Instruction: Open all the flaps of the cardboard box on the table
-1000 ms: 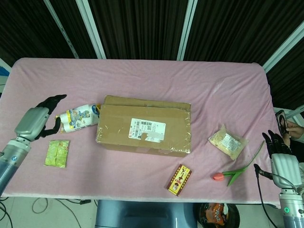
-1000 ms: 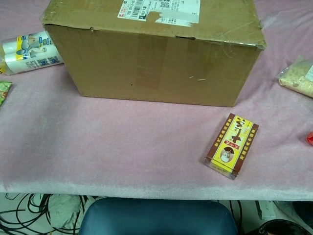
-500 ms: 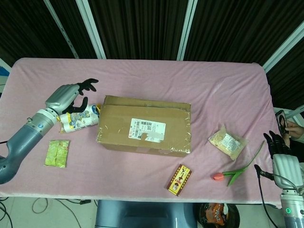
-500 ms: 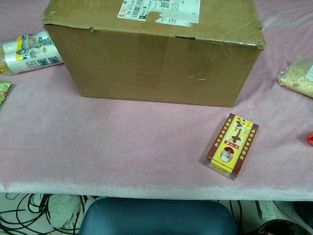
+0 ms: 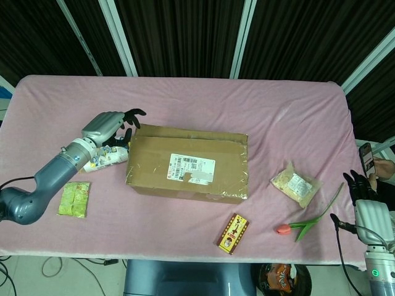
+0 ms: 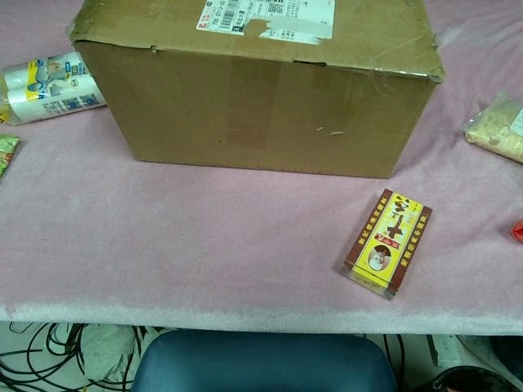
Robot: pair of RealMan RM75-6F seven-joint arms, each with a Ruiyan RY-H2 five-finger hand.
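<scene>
Judging progress, I see no flap raised: the cardboard box (image 5: 188, 168) sits closed mid-bench, my left robot hand (image 5: 111, 125) spread empty at its 9 o'clock corner, right robot hand (image 5: 365, 198) idle, grip unclear.

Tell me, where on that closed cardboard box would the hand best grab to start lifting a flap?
Probably the loose edge of the top flap of the cardboard box, at the box's left end, where the left hand hovers. In the head view that flap lies flat over the one behind it, so its left edge gives fingers something to hook under, coming in from the left side.
</scene>
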